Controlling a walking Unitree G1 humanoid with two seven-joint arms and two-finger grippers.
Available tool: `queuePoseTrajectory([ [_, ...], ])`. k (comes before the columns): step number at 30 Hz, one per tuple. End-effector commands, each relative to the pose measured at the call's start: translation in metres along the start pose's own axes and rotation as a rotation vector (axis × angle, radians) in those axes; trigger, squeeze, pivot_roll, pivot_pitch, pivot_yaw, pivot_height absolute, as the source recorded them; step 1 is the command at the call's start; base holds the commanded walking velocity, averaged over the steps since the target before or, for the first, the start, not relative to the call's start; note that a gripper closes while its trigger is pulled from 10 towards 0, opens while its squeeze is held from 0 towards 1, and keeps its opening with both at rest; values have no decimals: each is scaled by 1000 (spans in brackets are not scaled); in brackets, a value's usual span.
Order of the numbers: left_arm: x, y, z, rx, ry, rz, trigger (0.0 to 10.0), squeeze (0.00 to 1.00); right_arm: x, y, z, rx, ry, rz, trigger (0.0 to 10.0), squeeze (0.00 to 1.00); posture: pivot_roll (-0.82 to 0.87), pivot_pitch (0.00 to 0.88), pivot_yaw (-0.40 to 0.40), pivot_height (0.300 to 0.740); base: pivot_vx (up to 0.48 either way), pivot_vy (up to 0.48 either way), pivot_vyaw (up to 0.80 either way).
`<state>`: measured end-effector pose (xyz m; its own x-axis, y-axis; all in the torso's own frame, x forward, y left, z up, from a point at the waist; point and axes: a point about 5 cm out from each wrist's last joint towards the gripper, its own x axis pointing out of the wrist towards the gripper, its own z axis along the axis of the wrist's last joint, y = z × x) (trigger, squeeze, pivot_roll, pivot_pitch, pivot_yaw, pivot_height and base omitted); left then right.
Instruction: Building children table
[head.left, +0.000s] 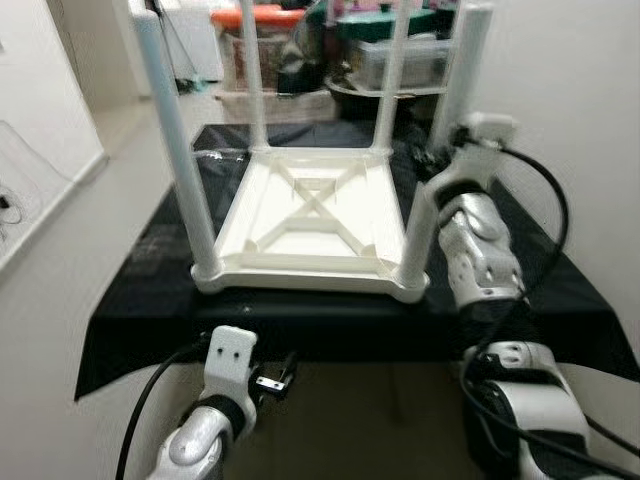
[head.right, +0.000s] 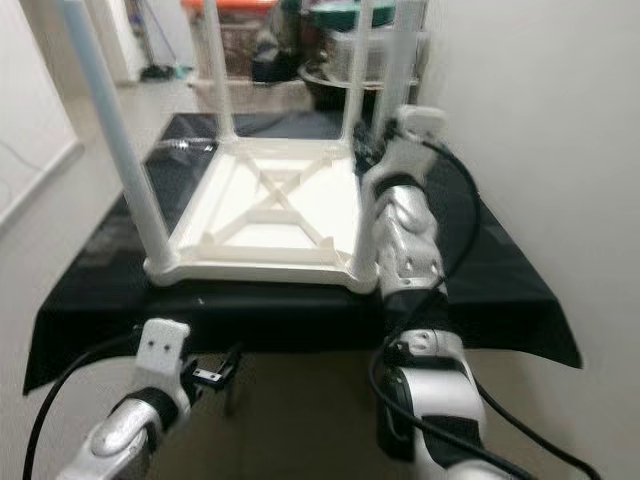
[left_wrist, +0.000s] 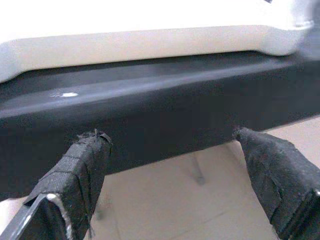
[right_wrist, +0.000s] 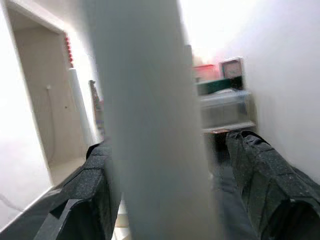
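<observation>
White children's table (head.left: 310, 215) sits upside down on a black-covered bench (head.left: 150, 300), four legs pointing up. Right gripper (right_wrist: 165, 165) is up at the near right leg (head.left: 420, 235), fingers spread either side of it with a gap on one side, so not clamped yet. Left gripper (left_wrist: 170, 165) is low, at the front edge of the bench, under the tabletop rim, fingers spread and empty.

Step in hand looks like grabbing that near right leg to lift and tip the table over. To do it well: center the leg between the pads, close squarely, keep it firmly held while lifting and tipping. Left could brace the tabletop rim so it doesn't slide.
</observation>
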<state>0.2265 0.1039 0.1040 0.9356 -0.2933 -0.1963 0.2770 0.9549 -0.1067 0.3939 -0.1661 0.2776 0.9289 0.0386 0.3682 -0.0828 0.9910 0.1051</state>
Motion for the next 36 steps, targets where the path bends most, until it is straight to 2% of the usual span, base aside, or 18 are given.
queuePoseTrajectory([
  [1,-3,1,0,-4,12,7,10000,0,10,8,-1,47,34,3,0,0,58,35,-29,740,0,0,0],
  [7,-6,0,1,-6,11,7,10000,0,19,10,3,65,48,-14,0,0,62,53,-30,740,0,0,0],
  [11,-11,-3,3,-8,12,5,10000,0,27,12,7,127,69,-48,0,0,66,74,-31,740,0,0,0],
  [14,-17,-5,5,-12,13,1,10000,0,30,17,-5,324,170,-89,0,0,70,96,-30,740,0,0,0],
  [15,-17,-5,5,-12,13,1,10000,0,30,17,-5,324,170,-89,0,0,70,96,-30,740,0,0,0],
  [18,-22,-8,6,-16,19,-4,10000,0,30,24,-17,496,256,-110,0,0,82,116,-34,740,0,0,0],
  [19,-22,-8,6,-16,19,-4,10000,0,30,24,-17,496,256,-110,0,0,82,116,-34,740,0,0,0],
  [20,-27,-11,7,-21,24,-6,10000,0,28,31,-28,619,320,-130,0,0,98,136,-44,740,0,0,0],
  [22,-27,-11,7,-21,24,-6,10000,0,28,31,-28,619,320,-130,0,0,98,136,-44,740,0,0,0],
  [24,-33,-15,9,-28,29,-10,10000,0,23,45,-44,764,405,-130,0,0,106,150,-47,740,0,0,0],
  [25,-33,-15,9,-28,29,-10,10000,0,23,45,-44,764,405,-130,0,0,106,150,-47,740,0,0,0],
  [29,-40,-19,11,-30,37,-19,10000,0,12,62,-64,901,512,-167,0,0,120,180,-54,740,0,0,0],
  [32,-42,-20,12,-30,37,-20,10000,0,11,66,-67,924,527,-171,0,0,122,182,-54,740,0,0,0],
  [34,-47,-23,14,-35,42,-22,10000,0,3,81,-79,983,589,-186,0,0,136,210,-56,740,0,0,0],
  [35,-47,-23,14,-35,42,-22,10000,0,3,81,-79,983,589,-186,0,0,136,210,-56,740,0,0,0],
  [36,-50,-24,15,-38,44,-23,10000,0,-1,90,-84,1009,627,-196,0,0,140,221,-60,740,0,0,0],
])
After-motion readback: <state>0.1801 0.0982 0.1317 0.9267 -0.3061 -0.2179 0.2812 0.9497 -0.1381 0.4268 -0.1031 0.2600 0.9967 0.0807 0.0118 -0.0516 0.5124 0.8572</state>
